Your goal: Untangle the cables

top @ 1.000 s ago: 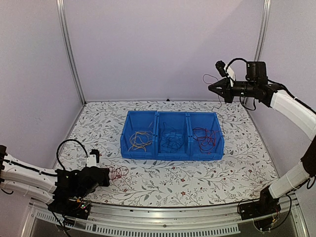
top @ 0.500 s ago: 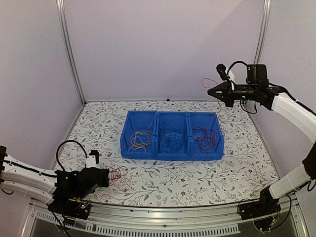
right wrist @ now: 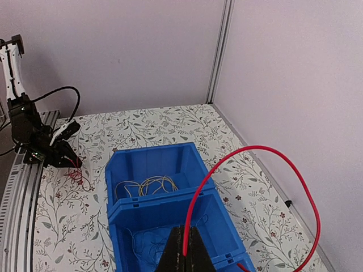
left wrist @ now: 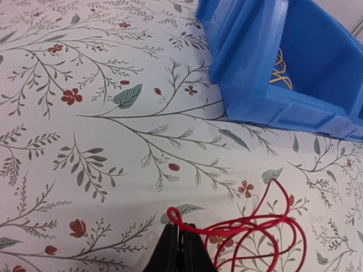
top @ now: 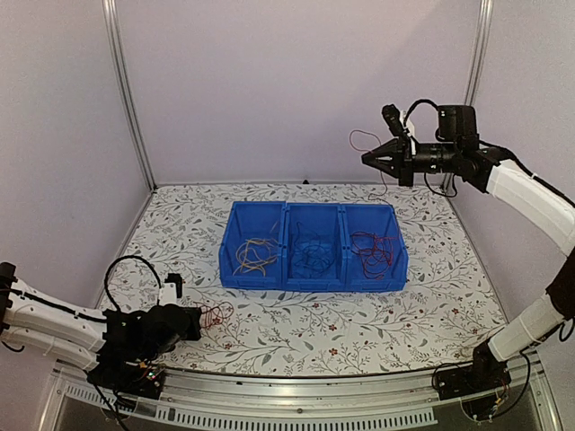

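Floral tabletop [left wrist: 85, 130]: wrist views, clearer than overhead, show left claw [left wrist: 179, 249] and right claw [right wrist: 184, 255] pinching red cables [right wrist: 255, 148].

Walls [top: 296, 81]: painted pale lilac, framed by aluminium posts [top: 127, 90].
Tabletop [top: 359, 314]: covered with a white leaf-and-flower print.
Light: spread evenly.

arms [top: 54, 316]: white links, black joints | left end effector [top: 197, 321], right end effector [top: 366, 159]: black, pointed | cable [top: 126, 261]: black loop
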